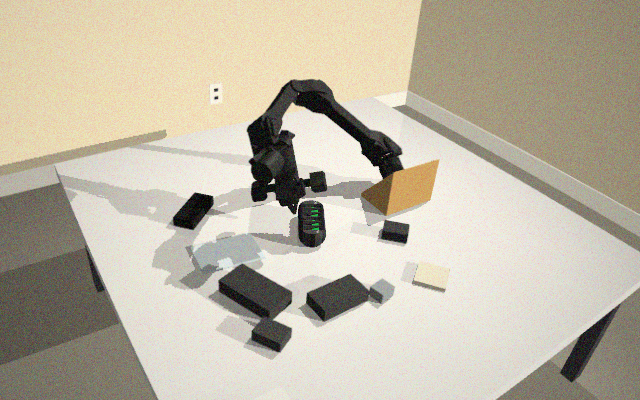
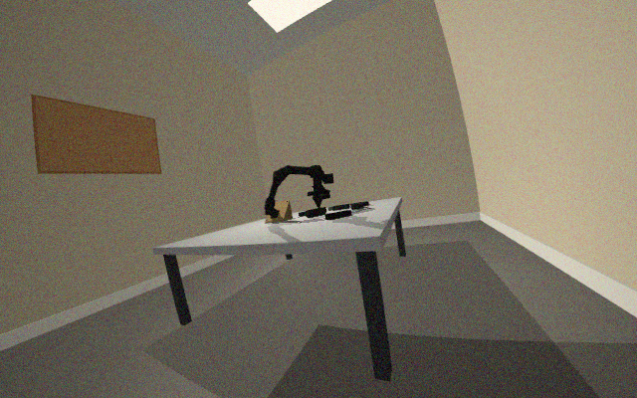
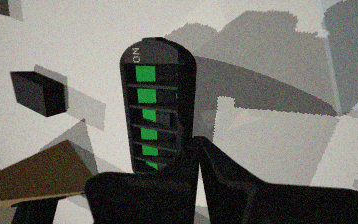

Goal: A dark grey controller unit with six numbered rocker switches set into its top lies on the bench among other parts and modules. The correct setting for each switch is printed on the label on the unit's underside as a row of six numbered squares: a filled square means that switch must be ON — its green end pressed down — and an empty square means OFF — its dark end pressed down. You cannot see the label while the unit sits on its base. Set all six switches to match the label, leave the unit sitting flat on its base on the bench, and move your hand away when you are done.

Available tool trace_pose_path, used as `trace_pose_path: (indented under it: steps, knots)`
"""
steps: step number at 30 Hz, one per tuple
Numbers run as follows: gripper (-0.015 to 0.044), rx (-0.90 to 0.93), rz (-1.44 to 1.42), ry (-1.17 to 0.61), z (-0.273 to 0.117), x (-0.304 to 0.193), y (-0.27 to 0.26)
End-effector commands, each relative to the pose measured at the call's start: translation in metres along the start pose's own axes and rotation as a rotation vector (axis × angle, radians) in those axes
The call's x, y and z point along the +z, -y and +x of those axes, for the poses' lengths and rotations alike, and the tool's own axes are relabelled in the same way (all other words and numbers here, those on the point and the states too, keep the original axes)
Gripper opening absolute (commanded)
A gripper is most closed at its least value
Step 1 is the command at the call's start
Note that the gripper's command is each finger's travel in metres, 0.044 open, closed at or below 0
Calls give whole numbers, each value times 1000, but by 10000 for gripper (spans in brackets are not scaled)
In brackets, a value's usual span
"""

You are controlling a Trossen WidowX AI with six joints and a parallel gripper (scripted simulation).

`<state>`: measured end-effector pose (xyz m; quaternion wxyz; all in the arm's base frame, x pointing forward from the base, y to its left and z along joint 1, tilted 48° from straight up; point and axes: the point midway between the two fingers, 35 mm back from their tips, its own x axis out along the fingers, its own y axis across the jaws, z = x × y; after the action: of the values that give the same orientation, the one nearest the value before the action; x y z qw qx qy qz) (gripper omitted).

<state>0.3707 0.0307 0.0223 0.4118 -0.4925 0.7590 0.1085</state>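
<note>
The dark grey controller unit (image 1: 311, 240) (image 3: 157, 51) sits on its base with its switches facing up. Its "ON" mark shows at the upper end in the wrist view. The six rocker switches run in a row, their green ends on the left in that view. The third and sixth green faces from the ON mark look cut to a slant, unlike the other four. The label on the underside is hidden. My gripper (image 1: 294, 210) (image 2: 318, 206) (image 3: 199, 141) is shut and empty, its tips beside the unit's dark-end side, near its lower end in the wrist view. Contact cannot be told.
An orange wedge (image 1: 412, 187) (image 3: 40, 172) stands by the arm's base, near a small dark block (image 1: 395, 232) (image 3: 30, 94). A translucent panel (image 1: 240, 250) and a black block (image 1: 193, 211) lie opposite. Dark boxes (image 1: 255, 291) (image 1: 337, 297), a grey cube (image 1: 382, 291) and a cream tile (image 1: 431, 276) lie farther out.
</note>
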Motion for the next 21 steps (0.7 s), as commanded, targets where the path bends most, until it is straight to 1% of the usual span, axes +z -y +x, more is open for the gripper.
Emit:
trace_pose_path:
  steps: [1, 5, 7, 11, 19, 21]
  knots:
    - [0, -21, 9, 10, -3, 0, -3]
    - [0, -6, 0, 4, -3, 0, -2]
    - [52, -10, -13, 6, -11, 0, -4]
    - [157, -31, -75, 18, -46, -1, -14]
    - [368, -37, -78, 26, -51, -1, -14]
    - [315, -37, -78, 26, -51, -1, -14]
